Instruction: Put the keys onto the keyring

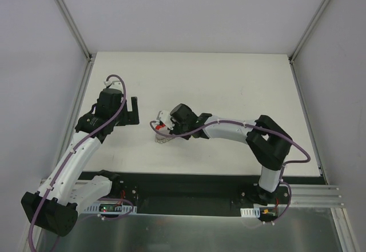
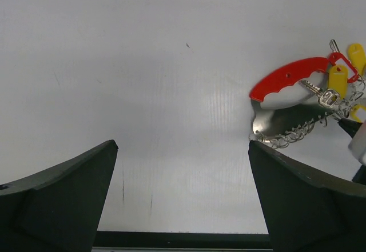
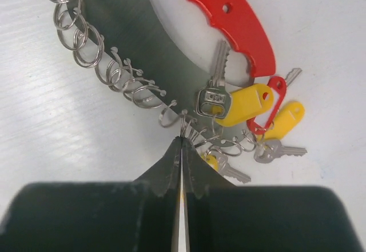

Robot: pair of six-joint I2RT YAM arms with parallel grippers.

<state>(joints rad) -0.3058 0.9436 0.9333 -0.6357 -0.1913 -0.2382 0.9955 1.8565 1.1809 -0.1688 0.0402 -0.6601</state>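
Note:
The keyring lies on the white table: a red curved band, a shiny metal plate and a chain of small silver rings. Four keys with yellow and red tags lie bunched at its ring end, one partly under my right finger. My right gripper is shut, its tips pinching a thin silver ring of the keyring. From above, the right gripper sits right over the keyring. My left gripper is open over bare table, with the keyring and the keys beyond its right finger. The left gripper stands left of the bunch.
White walls with metal corner posts close in the table at the back and sides. A black strip and the arm bases run along the near edge.

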